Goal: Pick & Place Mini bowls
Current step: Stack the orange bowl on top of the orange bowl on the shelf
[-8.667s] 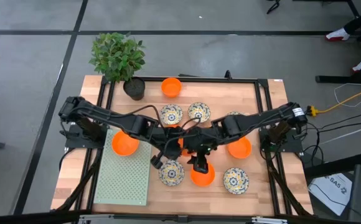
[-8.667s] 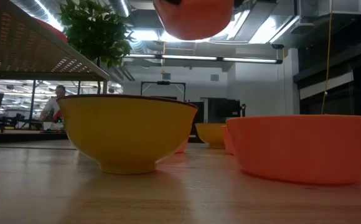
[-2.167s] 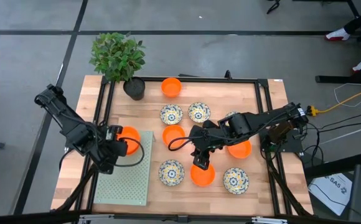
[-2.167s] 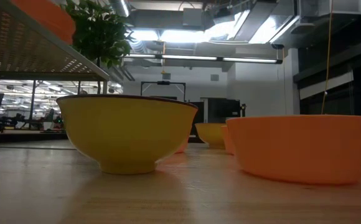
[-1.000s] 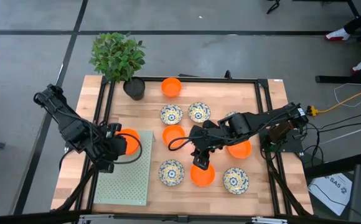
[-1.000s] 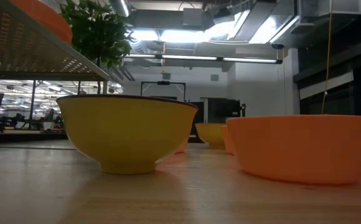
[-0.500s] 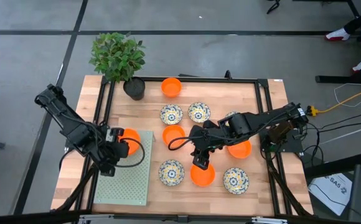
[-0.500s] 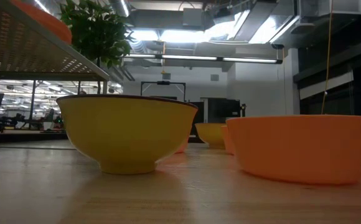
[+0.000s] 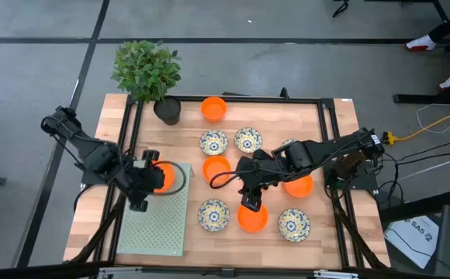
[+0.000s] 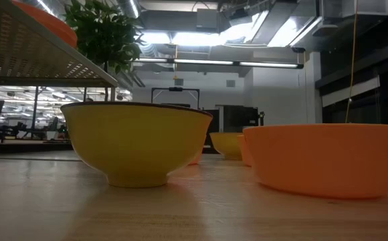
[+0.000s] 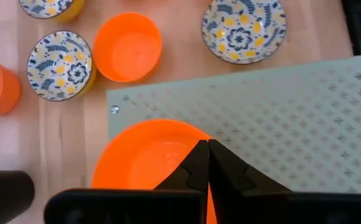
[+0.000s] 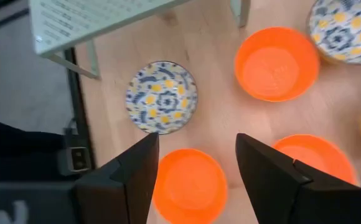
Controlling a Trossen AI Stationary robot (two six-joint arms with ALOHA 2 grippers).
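Orange bowl (image 11: 149, 165) sits under closed left gripper (image 11: 205, 163).

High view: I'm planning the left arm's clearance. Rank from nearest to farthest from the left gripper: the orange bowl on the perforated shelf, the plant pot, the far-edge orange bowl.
From the left gripper:
1. Orange bowl on the perforated shelf, right beside it.
2. Plant pot, at the table's far left.
3. Far-edge orange bowl, beyond the pot.

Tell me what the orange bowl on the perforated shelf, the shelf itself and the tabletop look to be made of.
Orange bowl: probably plastic, uniform bright colour with a soft sheen.
Shelf: seemingly painted sheet metal, pale green, matte, with regular punched holes and thin legs visible in the right wrist view.
Tabletop: wood, light planks with visible grain and a smooth finish.
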